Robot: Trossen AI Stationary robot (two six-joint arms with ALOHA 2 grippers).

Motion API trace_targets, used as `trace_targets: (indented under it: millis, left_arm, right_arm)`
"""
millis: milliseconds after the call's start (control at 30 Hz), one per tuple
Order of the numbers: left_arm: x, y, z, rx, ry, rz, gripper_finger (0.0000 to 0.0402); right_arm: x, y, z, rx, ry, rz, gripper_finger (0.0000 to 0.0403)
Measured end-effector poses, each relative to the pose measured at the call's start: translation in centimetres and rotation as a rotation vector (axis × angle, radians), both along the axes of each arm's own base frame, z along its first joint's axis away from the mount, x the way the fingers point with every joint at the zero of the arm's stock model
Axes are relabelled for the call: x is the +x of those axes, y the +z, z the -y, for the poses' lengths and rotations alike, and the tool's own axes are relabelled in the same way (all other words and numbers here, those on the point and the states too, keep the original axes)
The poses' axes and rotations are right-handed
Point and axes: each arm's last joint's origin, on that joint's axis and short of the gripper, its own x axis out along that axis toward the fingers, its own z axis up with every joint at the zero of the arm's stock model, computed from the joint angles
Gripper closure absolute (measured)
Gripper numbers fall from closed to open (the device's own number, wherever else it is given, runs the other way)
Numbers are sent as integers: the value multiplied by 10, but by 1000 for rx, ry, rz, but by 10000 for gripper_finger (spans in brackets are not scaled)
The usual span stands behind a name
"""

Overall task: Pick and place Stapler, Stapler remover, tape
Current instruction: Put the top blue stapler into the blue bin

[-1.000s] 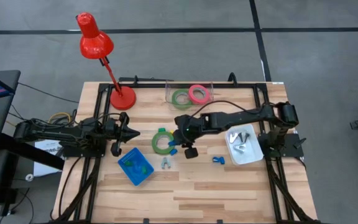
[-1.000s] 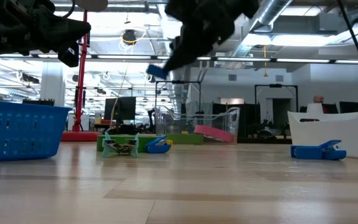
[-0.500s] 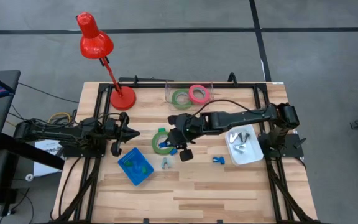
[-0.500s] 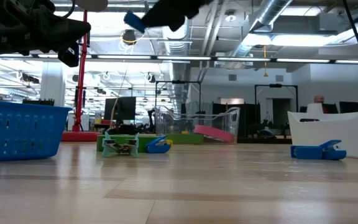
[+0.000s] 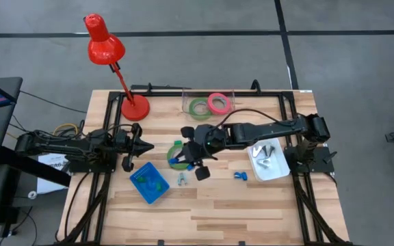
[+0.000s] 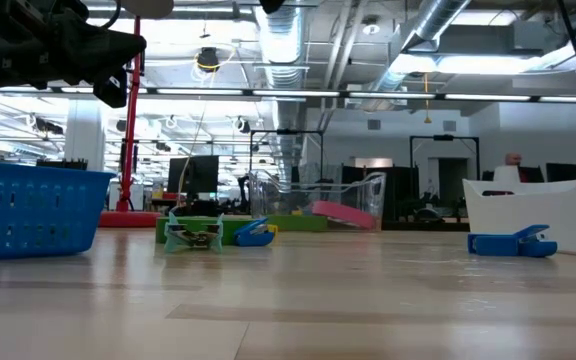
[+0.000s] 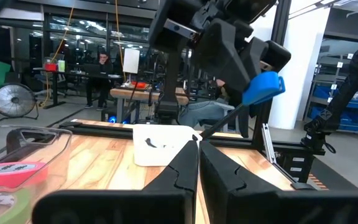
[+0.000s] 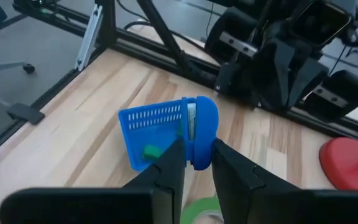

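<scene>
My right gripper is shut on a small blue stapler, high over the table's middle, above the loose green tape ring. The stapler also shows in the left wrist view. A second green ring and a pink ring lie in a clear container at the far edge. The pale stapler remover lies flat on the wood near the blue basket. My left gripper waits shut at the table's left. My right gripper pinches the blue stapler between its two fingers, which sit on its two sides at its near end. The fingers slant down from the table's right. The stapler sticks out past the fingertips, lifted clear of the table.
A red lamp's base stands at the far left. At the right stands a white tray with metal pieces in it. Another small blue piece lies beside it. The basket holds small green pieces.
My right gripper has risen with the blue stapler, passing out of the top of the low view. It has also drifted toward the table's left, toward the blue basket. Its grip is unchanged.
</scene>
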Motion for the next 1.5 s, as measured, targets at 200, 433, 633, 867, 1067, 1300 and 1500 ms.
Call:
trace_targets:
  millis: [200,433,633,867,1067,1300,1500]
  left_arm:
    - [0,0,0,0,0,0,394]
    - [0,0,0,0,0,0,394]
    - [0,0,0,0,0,0,394]
    - [0,0,0,0,0,2,394]
    - [0,0,0,0,0,2,394]
    - [0,0,0,0,0,4,394]
    - [0,0,0,0,0,4,394]
  right_arm:
    - [0,1,-3,2,8,11,337]
    - [8,-8,-9,2,19,13,337]
    - [25,-25,-18,-7,34,-59,337]
    - [57,-41,-26,-8,41,-65,337]
    - [80,-56,-33,-10,47,-79,337]
    - [104,-82,-37,-14,47,-103,337]
    - [116,-109,-39,-19,47,-137,337]
